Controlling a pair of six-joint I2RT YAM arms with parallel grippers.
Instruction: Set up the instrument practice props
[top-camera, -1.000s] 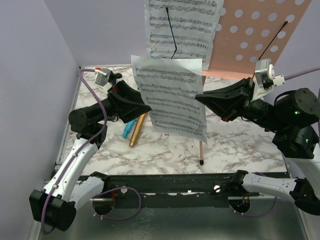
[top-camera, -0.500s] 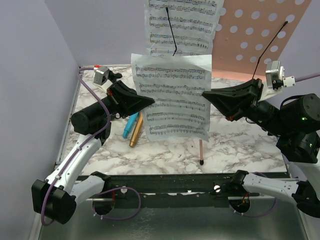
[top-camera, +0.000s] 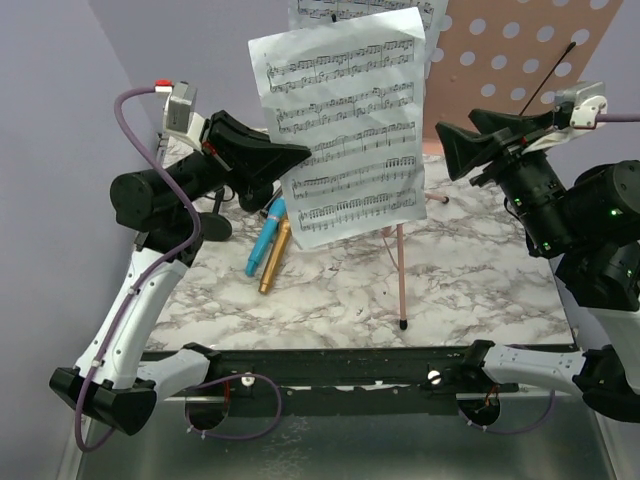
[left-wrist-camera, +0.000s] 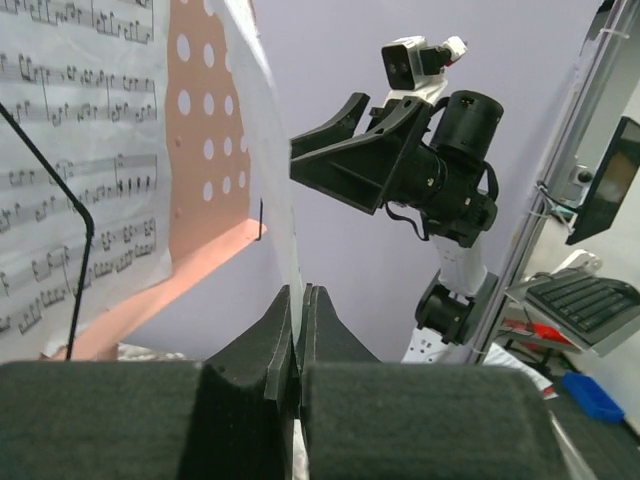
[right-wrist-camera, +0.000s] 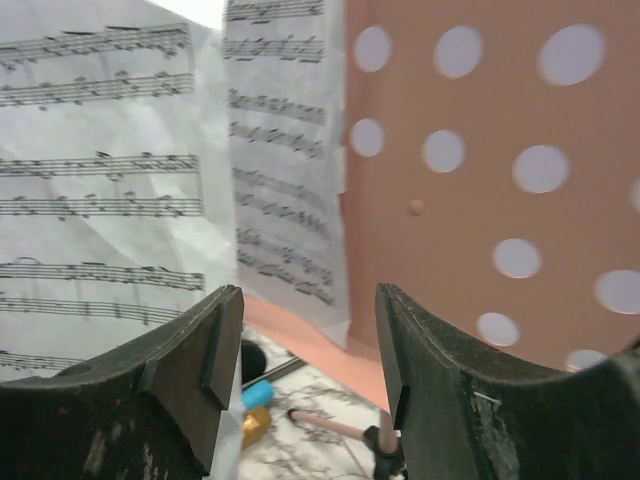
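My left gripper is shut on the left edge of a white printed music page, which it holds upright above the table. In the left wrist view the page runs edge-on into the shut gripper. My right gripper stands open to the right of the page and apart from it, with nothing between its fingers. Behind rises the pink perforated music rack with another page on it. A blue microphone and a gold one lie on the table.
A rose-gold tripod leg slants down to the marble table. A black round base sits behind the left arm. Purple walls close the left and back. A black wire arm sticks out over the rack.
My right gripper opened, let go of the page's right edge and drew back to the right. My left gripper shut on the left edge and lifted the page higher.
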